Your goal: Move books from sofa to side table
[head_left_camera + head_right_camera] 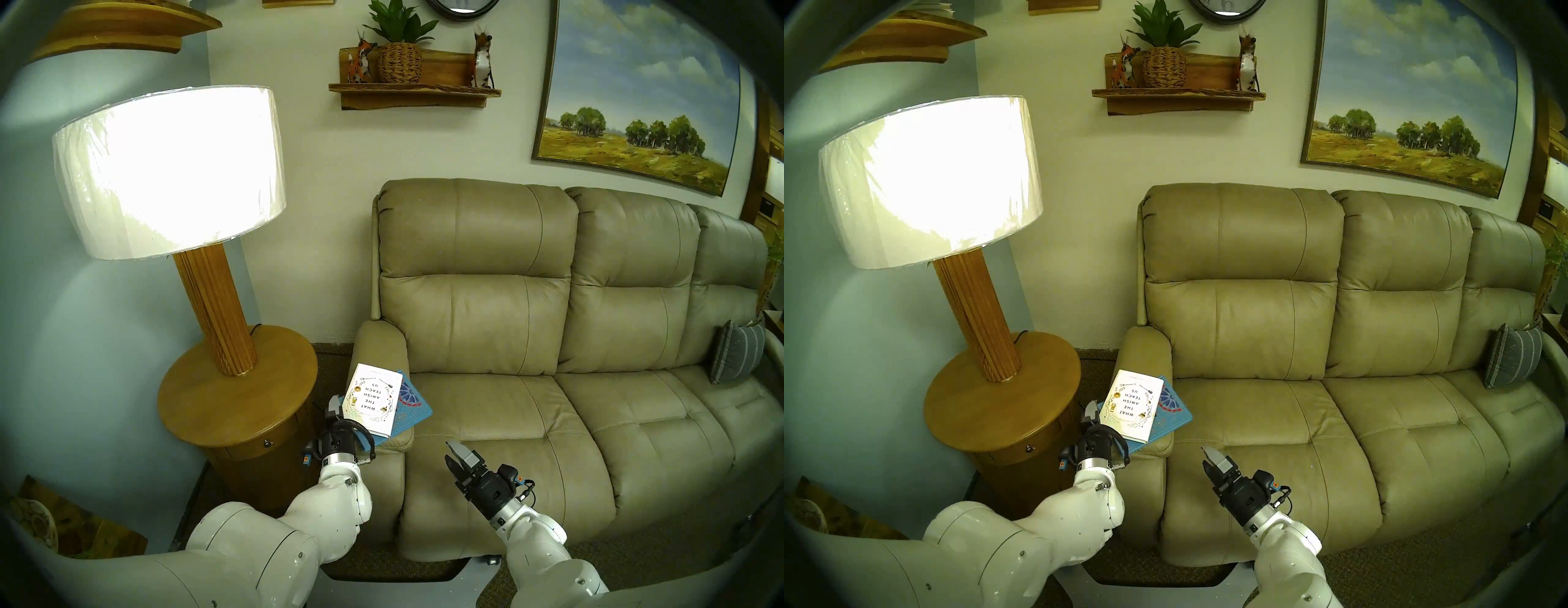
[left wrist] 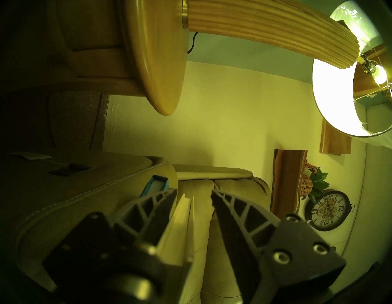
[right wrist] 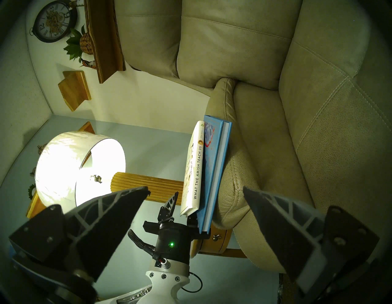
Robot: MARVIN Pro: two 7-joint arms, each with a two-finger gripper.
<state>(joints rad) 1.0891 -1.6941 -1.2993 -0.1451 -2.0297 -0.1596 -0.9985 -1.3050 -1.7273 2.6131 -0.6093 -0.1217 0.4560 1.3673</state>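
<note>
Both arms reach in from below. Left gripper (image 1: pixel 339 418) sits at the near corner of the two stacked books, fingers either side of the white one but spread wide, not clamped. White book (image 1: pixel 373 399) lies on the blue book (image 1: pixel 409 403), both on the sofa (image 1: pixel 530 382) armrest, just beside the side table (image 1: pixel 220 395) with its lamp (image 1: pixel 169 170). Right gripper (image 1: pixel 456 460) hovers over the seat, fingers spread, holding nothing.
</note>
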